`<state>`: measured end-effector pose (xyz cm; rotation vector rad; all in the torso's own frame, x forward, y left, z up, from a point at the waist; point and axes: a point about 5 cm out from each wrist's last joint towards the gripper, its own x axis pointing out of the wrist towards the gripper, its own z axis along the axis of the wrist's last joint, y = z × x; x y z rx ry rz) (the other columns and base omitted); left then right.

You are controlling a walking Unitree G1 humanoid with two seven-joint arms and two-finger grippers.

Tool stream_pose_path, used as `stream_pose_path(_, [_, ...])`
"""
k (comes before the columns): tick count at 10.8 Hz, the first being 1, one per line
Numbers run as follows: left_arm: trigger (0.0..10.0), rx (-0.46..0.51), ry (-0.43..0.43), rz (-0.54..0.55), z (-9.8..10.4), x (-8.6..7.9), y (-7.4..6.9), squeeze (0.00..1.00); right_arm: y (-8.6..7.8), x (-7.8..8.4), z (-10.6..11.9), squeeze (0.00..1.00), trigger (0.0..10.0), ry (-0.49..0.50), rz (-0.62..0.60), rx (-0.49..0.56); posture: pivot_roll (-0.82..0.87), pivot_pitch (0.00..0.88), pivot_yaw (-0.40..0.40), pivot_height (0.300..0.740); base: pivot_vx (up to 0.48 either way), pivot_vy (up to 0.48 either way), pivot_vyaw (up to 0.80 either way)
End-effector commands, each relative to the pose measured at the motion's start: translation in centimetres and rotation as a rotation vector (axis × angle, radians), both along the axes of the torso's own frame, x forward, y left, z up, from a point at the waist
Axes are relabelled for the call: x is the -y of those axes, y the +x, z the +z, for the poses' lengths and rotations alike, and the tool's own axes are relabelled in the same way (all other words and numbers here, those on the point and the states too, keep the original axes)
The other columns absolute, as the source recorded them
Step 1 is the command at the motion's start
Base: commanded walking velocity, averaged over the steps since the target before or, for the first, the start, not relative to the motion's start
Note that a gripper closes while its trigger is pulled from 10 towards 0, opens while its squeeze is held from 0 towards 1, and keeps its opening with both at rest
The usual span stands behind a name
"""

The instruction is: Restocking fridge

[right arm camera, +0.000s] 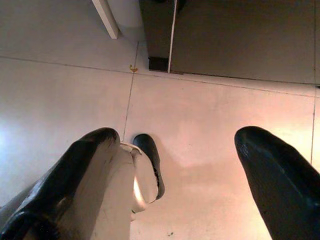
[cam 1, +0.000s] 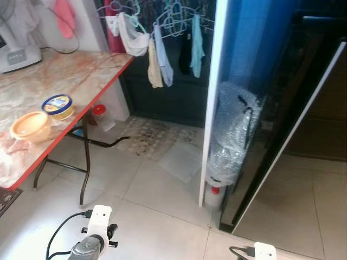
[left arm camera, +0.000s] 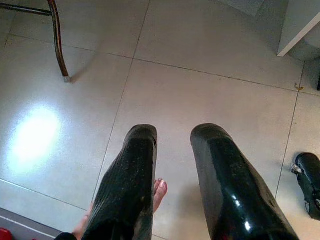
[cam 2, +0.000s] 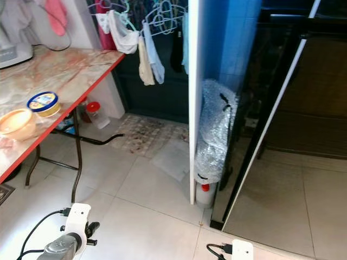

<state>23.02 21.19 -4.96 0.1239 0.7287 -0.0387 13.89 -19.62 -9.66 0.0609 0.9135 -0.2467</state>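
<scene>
The fridge (cam 1: 303, 108) stands at the right, tall and black, with a dark glass door (cam 2: 282, 108) edged in white. On the red-edged marble table (cam 1: 81, 76) at the left sit a yellow tub with a blue lid (cam 1: 58, 106) and a beige bowl (cam 1: 31, 126). My left arm (cam 1: 95, 238) and right arm (cam 1: 264, 251) hang low over the tiled floor. In the left wrist view my left gripper (left arm camera: 172, 137) is open a little, with nothing between its fingers. My right gripper (right arm camera: 185, 145) is open wide and empty above the floor.
A bubble-wrapped bundle (cam 1: 234, 132) leans between a white-edged blue panel (cam 1: 212, 97) and the fridge, above a red-capped canister (cam 1: 215, 192). Clothes hang on hangers (cam 1: 162, 38) at the back. A red-lidded jar (cam 1: 100, 116) stands under the table. A person's toes (left arm camera: 159, 191) show behind my left fingers.
</scene>
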Motion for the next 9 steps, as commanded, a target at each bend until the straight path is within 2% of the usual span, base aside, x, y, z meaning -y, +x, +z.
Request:
stream_pose_path(1, [10.0, -0.023, 0.014, 0.019, -0.3, -0.6, -0.6, 0.0, -0.4, -1.3, -0.3, 0.0, 10.0, 0.035, 0.004, -0.015, -0.2, 0.038, 0.124, 0.74, 0.0, 0.0, 0.0])
stream_pose_path(3, [10.0, -0.037, 0.02, 0.024, -0.4, -0.7, -0.8, 0.0, -0.2, -1.3, -0.3, 0.0, 10.0, 0.017, 0.011, -0.025, -0.21, 0.039, 0.123, 0.74, 0.0, 0.0, 0.0])
stream_pose_path(4, [10.0, -0.05, 0.019, 0.038, -0.6, -0.8, -1.0, 0.0, -0.3, -1.0, -0.3, 0.0, 10.0, 0.031, -0.036, -0.017, -0.2, 0.039, 0.121, 0.74, 0.0, 0.0, 0.0])
stream_pose_path(5, [10.0, -0.057, 0.022, 0.042, -0.7, -0.9, -1.2, 0.0, 0.2, 0.2, 0.1, 0.0, 10.0, 0.062, -0.173, 0.049, -0.2, 0.04, 0.124, 0.74, 0.0, 0.0, 0.0])
stream_pose_path(6, [10.0, -0.066, 0.025, 0.041, -0.8, -1.1, -1.5, 0.0, 1.7, 2.1, 1.3, 0.0, 10.0, -0.008, -0.204, 0.155, -0.21, 0.04, 0.125, 0.74, 0.0, 0.0, 0.0])
stream_pose_path(8, [10.0, -0.079, 0.028, 0.046, -1.0, -1.3, -1.8, 0.0, 3.7, 2.5, 2.4, 0.0, 10.0, -0.034, -0.114, 0.211, -0.21, 0.037, 0.121, 0.74, 0.0, 0.0, 0.0])
stream_pose_path(9, [10.0, -0.085, 0.027, 0.048, -1.1, -1.2, -1.9, 0.0, 4.5, 2.1, 2.6, 0.0, 10.0, -0.04, -0.058, 0.213, -0.2, 0.037, 0.121, 0.74, 0.0, 0.0, 0.0])
